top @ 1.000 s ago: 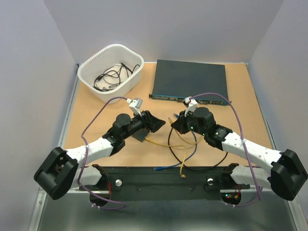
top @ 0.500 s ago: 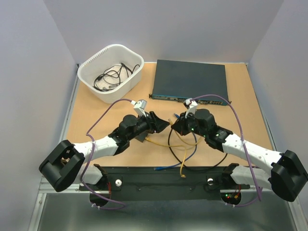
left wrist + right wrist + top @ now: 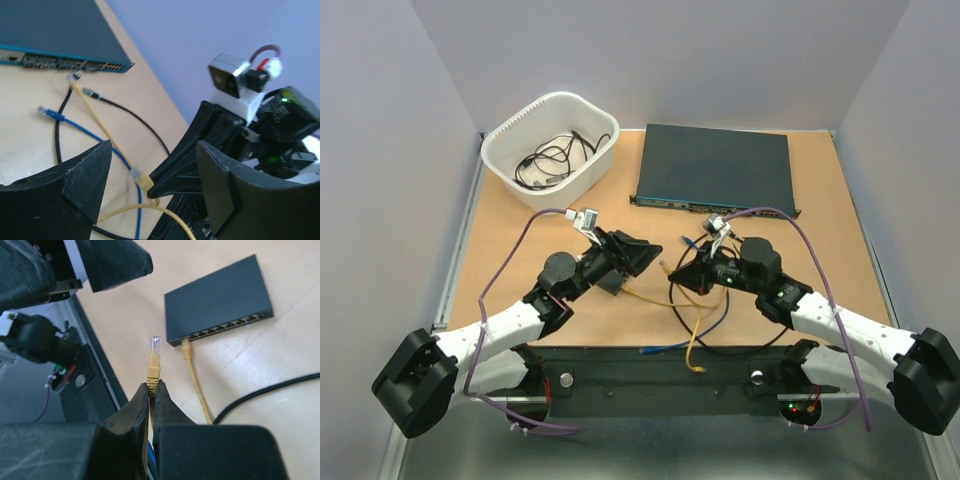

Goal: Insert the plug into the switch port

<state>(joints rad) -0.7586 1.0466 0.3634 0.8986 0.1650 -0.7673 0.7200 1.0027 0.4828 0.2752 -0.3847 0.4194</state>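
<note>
Backtrack, by the look of it. Over the last second: pulled the right gripper (image 3: 683, 276) back toward the near edge and eased the left gripper (image 3: 638, 256) off a touch too. Means no insertion yet, probably re-aiming.

Still pinching the yellow plug (image 3: 154, 356) just behind its clear tip, jaws pressed tight on the boot. Well apart from the small black box (image 3: 217, 297) on the table and its switch port (image 3: 226, 327) row (one yellow cable (image 3: 196, 382) in there already).

On the left: spread wide, nothing held, just beside the plug.
</note>
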